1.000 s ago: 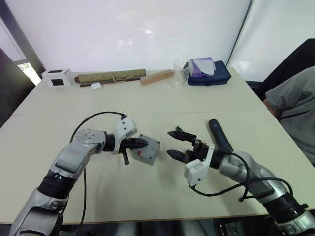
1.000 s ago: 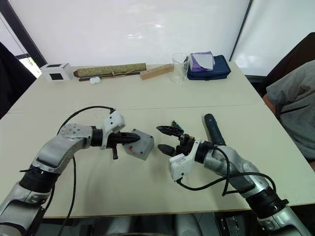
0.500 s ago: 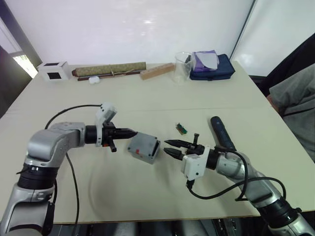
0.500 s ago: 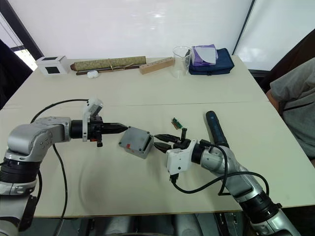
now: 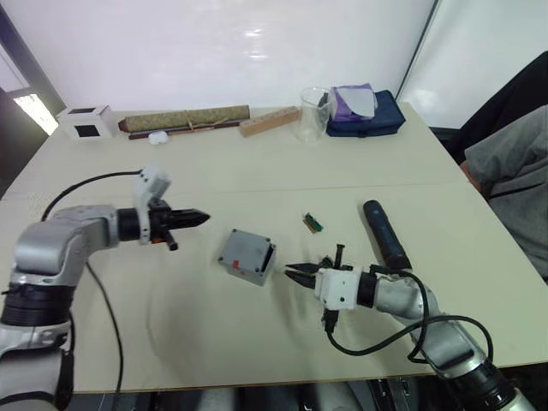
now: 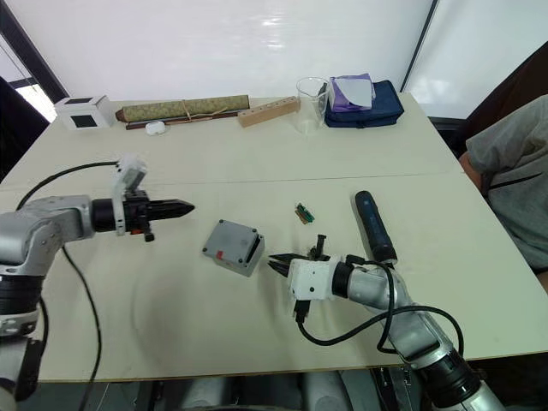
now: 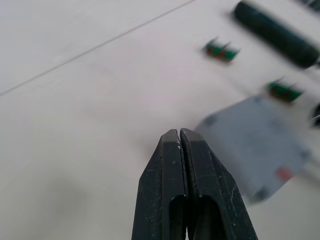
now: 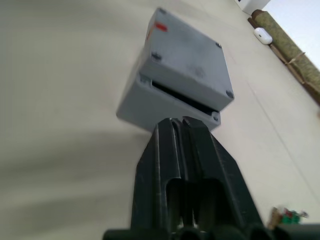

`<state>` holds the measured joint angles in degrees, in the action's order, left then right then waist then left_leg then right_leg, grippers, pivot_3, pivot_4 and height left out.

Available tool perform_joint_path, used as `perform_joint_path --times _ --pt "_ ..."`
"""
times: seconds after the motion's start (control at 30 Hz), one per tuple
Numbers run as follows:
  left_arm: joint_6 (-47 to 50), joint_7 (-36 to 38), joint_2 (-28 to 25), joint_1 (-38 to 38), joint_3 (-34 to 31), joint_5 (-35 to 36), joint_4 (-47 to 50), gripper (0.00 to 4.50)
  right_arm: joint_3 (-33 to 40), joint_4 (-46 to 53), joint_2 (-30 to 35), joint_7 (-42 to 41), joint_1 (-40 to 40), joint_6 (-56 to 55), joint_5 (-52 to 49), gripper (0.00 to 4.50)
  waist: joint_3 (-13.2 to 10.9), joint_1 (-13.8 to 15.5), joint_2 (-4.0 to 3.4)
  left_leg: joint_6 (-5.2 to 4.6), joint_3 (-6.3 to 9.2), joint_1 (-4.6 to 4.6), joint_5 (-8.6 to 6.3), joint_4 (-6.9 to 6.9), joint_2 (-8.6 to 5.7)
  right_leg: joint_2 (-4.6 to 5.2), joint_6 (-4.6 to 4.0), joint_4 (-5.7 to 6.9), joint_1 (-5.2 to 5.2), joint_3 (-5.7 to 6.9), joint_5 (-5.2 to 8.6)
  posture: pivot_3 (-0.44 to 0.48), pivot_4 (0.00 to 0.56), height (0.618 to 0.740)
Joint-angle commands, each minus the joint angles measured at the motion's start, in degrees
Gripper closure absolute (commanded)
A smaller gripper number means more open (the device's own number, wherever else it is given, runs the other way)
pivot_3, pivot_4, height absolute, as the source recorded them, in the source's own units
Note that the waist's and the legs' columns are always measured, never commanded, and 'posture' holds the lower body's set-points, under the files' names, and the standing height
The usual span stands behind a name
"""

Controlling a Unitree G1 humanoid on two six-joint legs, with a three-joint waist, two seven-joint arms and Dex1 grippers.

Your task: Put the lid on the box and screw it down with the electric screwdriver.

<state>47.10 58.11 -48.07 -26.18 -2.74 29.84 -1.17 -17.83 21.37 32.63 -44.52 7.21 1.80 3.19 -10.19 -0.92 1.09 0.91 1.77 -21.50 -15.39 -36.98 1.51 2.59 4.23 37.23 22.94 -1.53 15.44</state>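
Right gripper [image 6: 276, 262] pressed together, empty, tips just beside box [image 6: 233, 245] edge. Left gripper [image 5: 195, 217] also pressed together, empty, well apart from box on its left.

Risks:
- lid [image 8: 192, 61] sits on box but skewed, gap visible along one side; screws likely miss holes if driven now
- closed right tips nudging box could slide it on bench [image 5: 257, 334], shift lid further
- screwdriver [image 5: 384, 233] lies on bench beyond right arm, ungripped; loose green part [image 5: 314, 223] between it and box
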Motion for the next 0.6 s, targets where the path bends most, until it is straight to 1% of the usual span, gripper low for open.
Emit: perform_joint_path --times 0.03,0.1,0.27,0.6 --pt "-3.9 3.0 0.0 1.3 2.9 -1.8 1.5 4.5 -0.4 3.9 -1.2 -0.9 0.9 7.5 -2.6 4.45 -0.1 0.5 0.08 0.0 0.0 -0.06 0.0 -0.02 -0.01 0.05 0.0 -0.01 0.01 0.02 0.0 0.0 0.15 0.74" --pt "-4.0 3.0 1.1 1.6 4.1 -1.8 2.8 4.5 -0.6 4.4 -2.4 0.0 1.4 9.9 -2.3 4.45 -0.2 0.7 0.23 0.01 0.01 -0.17 0.01 -0.07 -0.02 0.12 -0.01 -0.01 0.07 0.04 0.0 0.0 0.15 0.74" --pt "-3.3 2.3 3.6 1.2 5.5 -1.8 4.5 4.5 -0.7 4.9 -3.2 0.6 2.0 12.1 -1.6 4.45 -0.2 0.3 0.22 0.04 0.01 -0.63 0.02 -0.17 -0.04 0.1 -0.02 -0.01 0.47 0.05 -0.07 0.0 0.15 0.74" --pt "-3.7 1.6 7.3 -2.8 6.8 -2.7 2.4 4.5 -1.1 3.7 -4.1 2.5 3.7 13.5 -0.6 4.45 -0.2 0.1 0.21 0.03 0.07 -0.69 0.02 -0.16 -0.02 -0.03 0.07 0.02 0.56 0.11 -0.12 0.0 0.15 0.74"
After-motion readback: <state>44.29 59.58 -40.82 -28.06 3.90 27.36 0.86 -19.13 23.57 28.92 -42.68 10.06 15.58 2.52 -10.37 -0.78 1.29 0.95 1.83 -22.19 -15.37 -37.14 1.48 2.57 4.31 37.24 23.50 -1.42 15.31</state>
